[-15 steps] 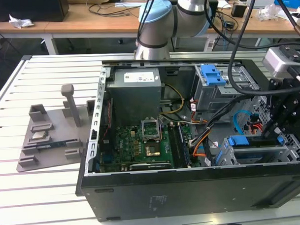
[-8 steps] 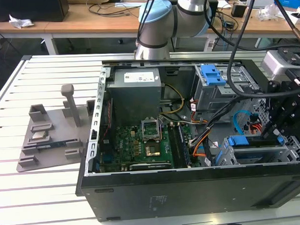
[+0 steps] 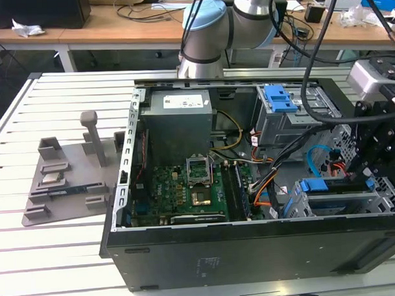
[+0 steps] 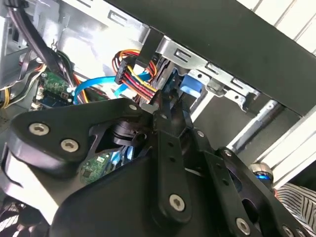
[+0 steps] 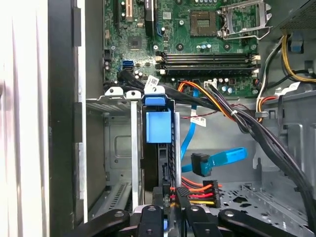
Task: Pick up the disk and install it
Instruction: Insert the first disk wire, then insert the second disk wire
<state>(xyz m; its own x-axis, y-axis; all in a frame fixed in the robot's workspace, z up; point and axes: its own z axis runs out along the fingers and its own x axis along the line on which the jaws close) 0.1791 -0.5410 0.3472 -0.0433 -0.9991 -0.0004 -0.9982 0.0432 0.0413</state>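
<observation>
While my gripper hangs low over the drive cage at the exterior view's right end of the open computer case, the disk stands on edge in one of that cage's slots, held between the grey metal rails. In the first wrist view it presents a blue plastic carrier with a squarish blue tab at the end facing the motherboard, and behind that a dark, narrow edge that runs down toward my fingers. Its flat face and label are turned away, so I cannot describe them. My fingers sit close together at the disk's near end, right by the carrier, and in the second wrist view the black linkage of my gripper narrows to a point against the blue tab; whether I am clamped on the disk or merely resting at it, I cannot tell. A bundle of red, orange and yellow wires lies just beside my fingers, and a light blue data cable curls across the bay floor nearby. Black cables run from the motherboard past the cage. At the exterior view's left, a grey fixture plate rests on the slatted table, right beside the case.
</observation>
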